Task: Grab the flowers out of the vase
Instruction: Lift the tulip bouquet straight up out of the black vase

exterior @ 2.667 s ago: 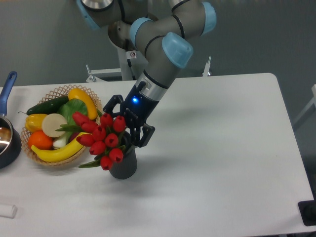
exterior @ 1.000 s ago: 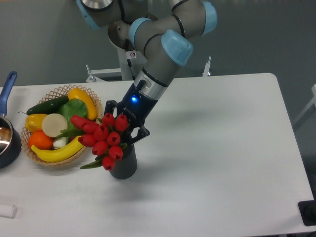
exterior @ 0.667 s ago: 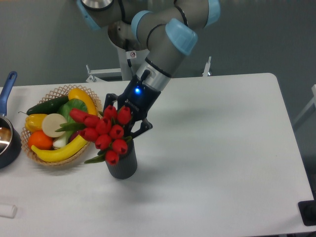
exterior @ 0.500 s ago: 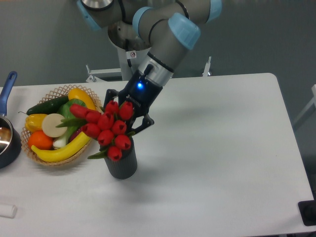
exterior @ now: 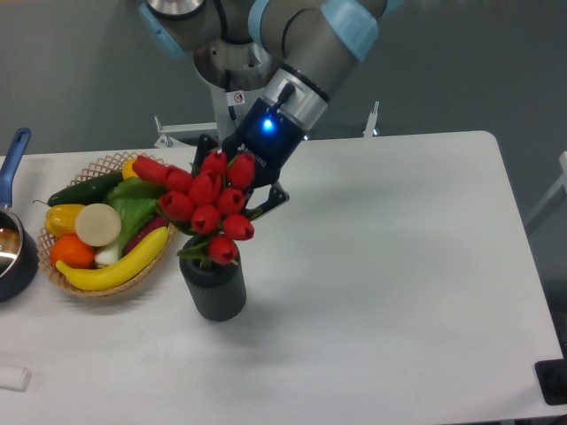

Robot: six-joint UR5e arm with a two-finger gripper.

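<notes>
tulips held above the vase

the gripper (exterior: 241, 188) reaches down from the upper middle, its black fingers (exterior: 274, 197) closed around the flowers (exterior: 205, 202) just behind the blooms. a blue light glows on the wrist above them. the bunch is tilted, red heads facing the camera and to the left, with green leaves showing at its lower edge. its lowest bloom sits right at the mouth of the vase (exterior: 213, 288); the stems are hidden behind the heads, so whether they have come clear of the vase cannot be told.

the vase stands upright on the white table (exterior: 399, 266), dark grey and ribbed, directly under the bunch. just to its left is a wicker basket (exterior: 102, 165) holding a banana (exterior: 115, 266), an orange (exterior: 71, 251), a cucumber (exterior: 84, 188), a yellow pepper (exterior: 60, 217), a pale round slice and green leaves; the leftmost tulips overlap the basket's right side in the picture. at the far left edge a dark pot (exterior: 16, 257) with a blue handle (exterior: 12, 155) is partly cut off. a small white thing (exterior: 13, 378) lies near the bottom left corner.
</notes>
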